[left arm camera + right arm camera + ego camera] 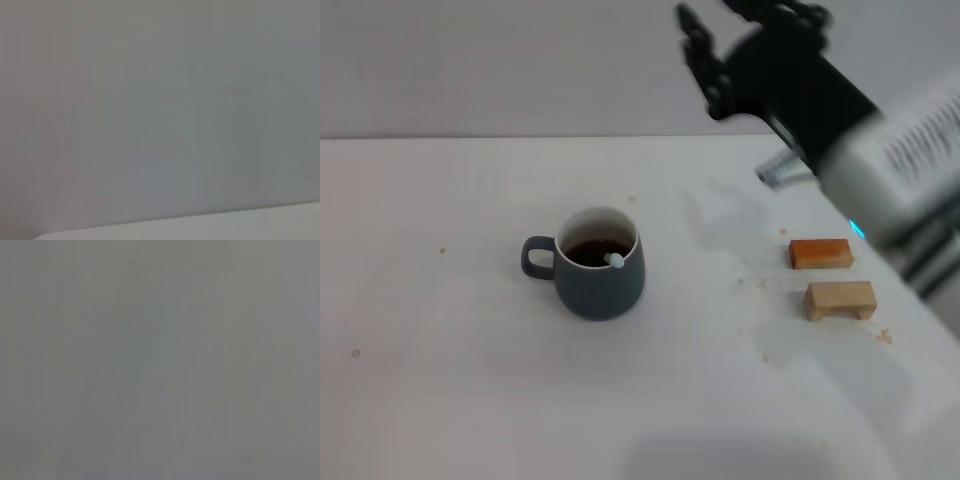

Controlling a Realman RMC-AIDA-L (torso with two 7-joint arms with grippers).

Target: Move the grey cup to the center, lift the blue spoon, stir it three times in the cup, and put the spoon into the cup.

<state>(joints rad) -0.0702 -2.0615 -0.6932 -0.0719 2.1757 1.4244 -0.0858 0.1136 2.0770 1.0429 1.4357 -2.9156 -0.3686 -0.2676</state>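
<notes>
The grey cup (598, 279) stands upright near the middle of the white table (440, 400), its loop handle pointing to the left. It holds dark liquid. The blue spoon (615, 261) stands inside the cup; only the pale tip of its handle shows against the rim on the right side. My right gripper (738, 18) is raised high above the table's far right, well away from the cup, with its fingers spread and nothing between them. My left gripper is out of view. The right wrist view shows only a blank wall.
Two small wooden blocks lie at the right of the table: an orange-brown one (820, 253) and a pale one (839, 299) just in front of it. The right arm (900, 150) reaches over them. A table edge (200, 225) shows in the left wrist view.
</notes>
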